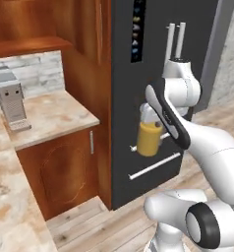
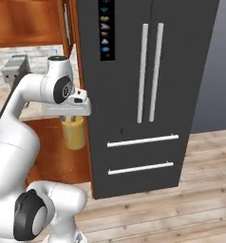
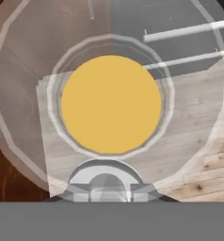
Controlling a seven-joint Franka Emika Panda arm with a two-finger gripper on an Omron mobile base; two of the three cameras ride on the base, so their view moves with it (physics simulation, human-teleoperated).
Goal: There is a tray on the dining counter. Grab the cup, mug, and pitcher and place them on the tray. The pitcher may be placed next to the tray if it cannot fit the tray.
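Pitcher of orange liquid hangs upright in mid-air before dark fridge, above wood floor. Claw clamped on its handle from above, fingers well apart. Coffee machine sits on counter well left, beside wood cabinet.

We see orange liquid in the clear pitcher, against a charcoal fridge with pale silver handles. The counter is beige with rusty veining, the cabinet reddish wood, the coffee machine grey, the floor light planks.
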